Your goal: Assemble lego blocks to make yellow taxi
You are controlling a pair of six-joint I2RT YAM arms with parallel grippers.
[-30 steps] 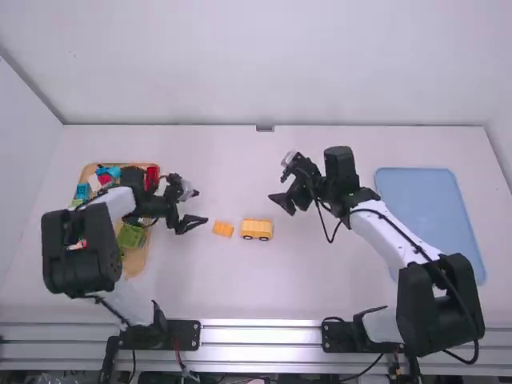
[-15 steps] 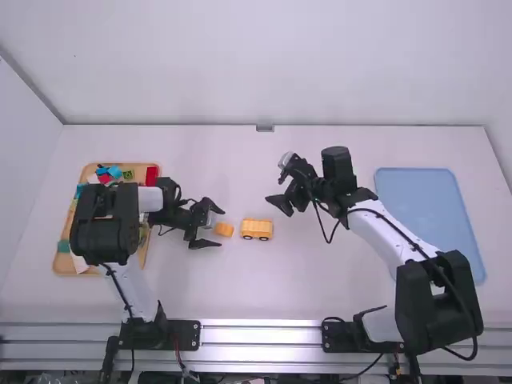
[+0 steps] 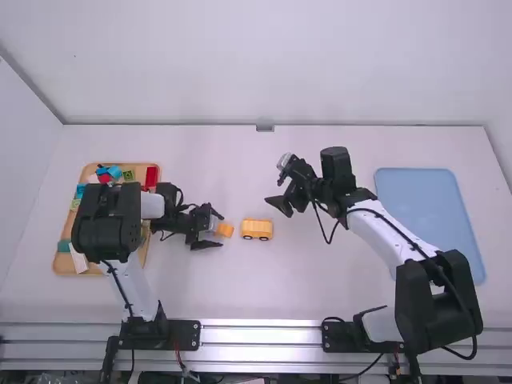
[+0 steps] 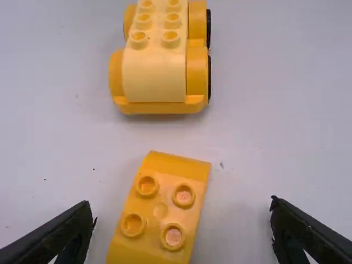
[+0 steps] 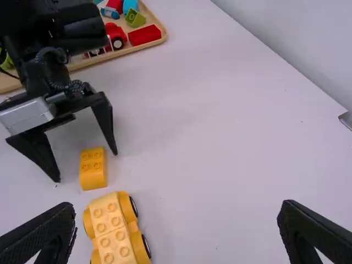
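Our left hand (image 3: 219,229) is spread around the block (image 4: 160,210), clear of it; the car (image 3: 257,229) sits just beyond on the counter (image 3: 240,292). Our right hand (image 3: 274,192) hangs released, past the car.

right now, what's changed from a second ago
The left gripper has moved away from the wooden tray, toward the middle of the table, and now has its open fingers on either side of the small yellow-orange brick. Nothing has been taken hold of or let go. The right gripper has barely shifted; the brick and wheeled block look about where they were.
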